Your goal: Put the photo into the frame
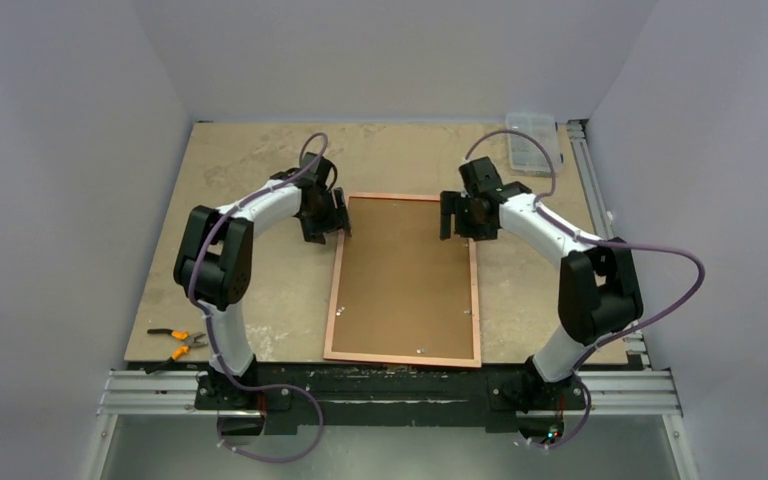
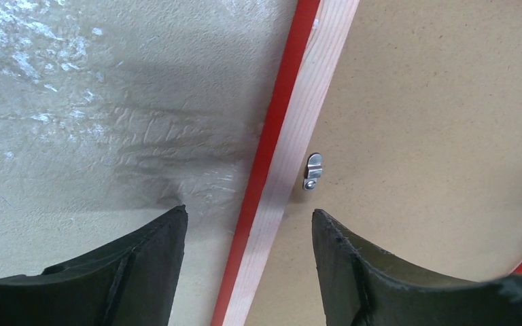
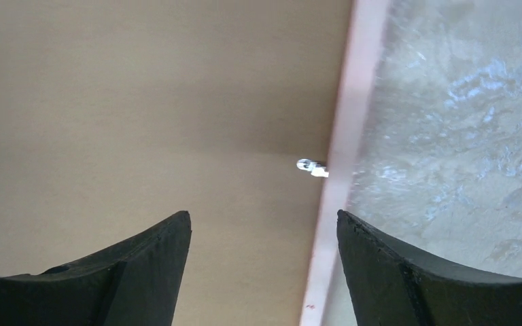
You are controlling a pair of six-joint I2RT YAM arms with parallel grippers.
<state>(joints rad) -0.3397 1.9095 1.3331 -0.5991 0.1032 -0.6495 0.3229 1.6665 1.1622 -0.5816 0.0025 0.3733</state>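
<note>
Photo unseen, the thin red-fronted, copper-backed rectangular frame (image 1: 332, 300) lay face down on the mottled tabletop (image 1: 250, 170), black left claw (image 2: 248, 224) and right claw (image 3: 264, 224) released astride its rails, probably best lowered squarely beside the small metal clips (image 2: 312, 170).

Plain pale grey walls (image 1: 380, 60) enclose the tabletop (image 1: 250, 170): one beyond the left hand (image 1: 337, 226) and right hand (image 1: 455, 218), and one outward of each. The tabletop is a worn, mottled beige board. Aluminium rails (image 1: 150, 390) run along its edge behind the hands and outward of the right hand. The light is soft and even.
</note>
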